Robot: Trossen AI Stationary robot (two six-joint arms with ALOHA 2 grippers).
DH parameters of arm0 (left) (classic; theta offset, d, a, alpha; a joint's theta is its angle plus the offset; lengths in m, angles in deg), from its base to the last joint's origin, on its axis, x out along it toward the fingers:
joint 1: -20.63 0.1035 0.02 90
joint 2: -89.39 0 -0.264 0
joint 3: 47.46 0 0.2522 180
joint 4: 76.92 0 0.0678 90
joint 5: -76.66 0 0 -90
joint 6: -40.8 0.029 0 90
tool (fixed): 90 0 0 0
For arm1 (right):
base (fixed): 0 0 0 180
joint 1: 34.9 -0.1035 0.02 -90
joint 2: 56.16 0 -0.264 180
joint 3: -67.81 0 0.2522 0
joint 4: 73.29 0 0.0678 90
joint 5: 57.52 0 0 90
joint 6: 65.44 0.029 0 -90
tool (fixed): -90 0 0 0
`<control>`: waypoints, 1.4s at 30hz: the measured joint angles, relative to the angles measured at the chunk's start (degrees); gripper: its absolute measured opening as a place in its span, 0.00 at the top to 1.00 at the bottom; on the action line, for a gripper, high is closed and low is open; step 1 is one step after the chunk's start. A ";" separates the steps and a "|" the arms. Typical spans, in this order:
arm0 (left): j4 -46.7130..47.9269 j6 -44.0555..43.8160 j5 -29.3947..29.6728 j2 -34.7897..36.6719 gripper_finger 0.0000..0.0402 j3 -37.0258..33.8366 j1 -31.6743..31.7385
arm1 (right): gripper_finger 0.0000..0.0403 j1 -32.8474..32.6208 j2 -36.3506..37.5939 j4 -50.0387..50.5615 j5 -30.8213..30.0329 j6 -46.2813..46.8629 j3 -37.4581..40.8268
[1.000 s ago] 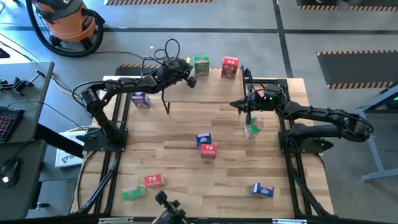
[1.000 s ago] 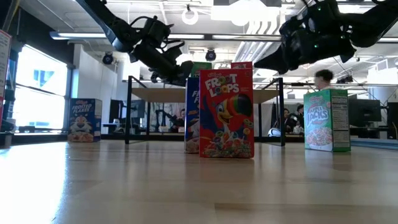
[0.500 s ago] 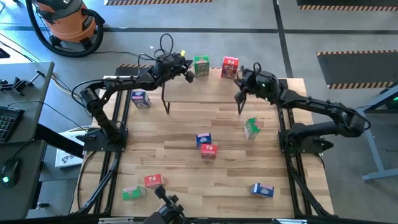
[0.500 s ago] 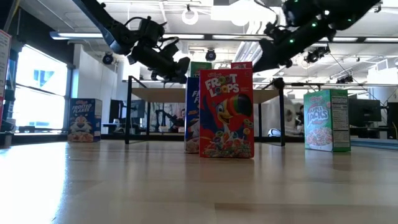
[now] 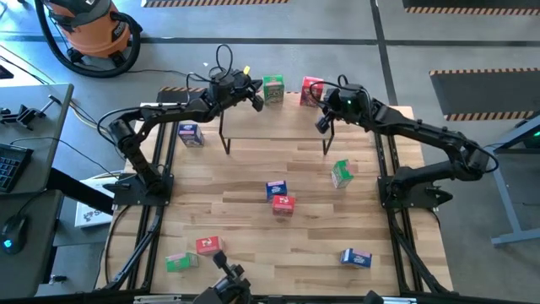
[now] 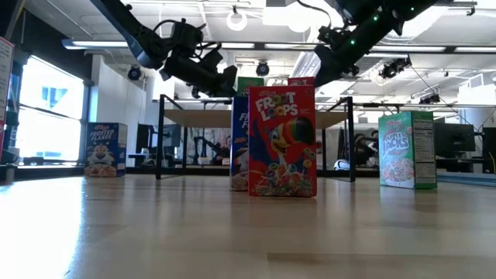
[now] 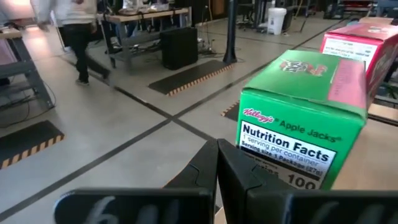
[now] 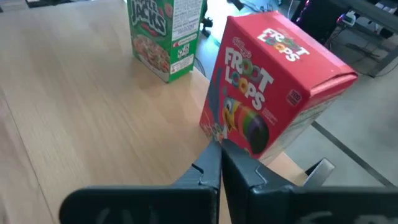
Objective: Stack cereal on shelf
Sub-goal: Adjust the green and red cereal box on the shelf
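**Q:** Cereal boxes, where are they?

**A:** Two stand on the shelf (image 5: 253, 118) at the table's far edge: a green box (image 5: 272, 89) and, near it, a red box (image 5: 310, 90). A blue box (image 5: 190, 135) stands near the shelf's left leg. On the table (image 5: 253, 228) are another green box (image 5: 341, 174), a blue (image 5: 276, 189) and red (image 5: 283, 203) pair touching mid-table, and three more near the front edge.

**Q:** And the grippers?

**A:** Left gripper (image 5: 256, 100), fingers pressed together and empty, hovers just beside the shelf's green box. Right gripper (image 5: 321, 124), also clenched and empty, hovers close to the red box.
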 joint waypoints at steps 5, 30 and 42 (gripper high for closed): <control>-3.23 -1.55 -1.29 -2.17 1.00 -0.02 0.04 | 1.00 0.00 0.01 1.13 -0.05 0.84 -0.03; -6.72 -3.85 -2.81 -3.32 1.00 -0.02 0.26 | 1.00 2.87 -3.69 -5.51 -7.37 -1.32 -0.03; -6.93 -3.98 -2.82 -3.32 1.00 -0.02 0.26 | 1.00 7.46 -3.69 -8.38 -1.99 -6.28 -0.03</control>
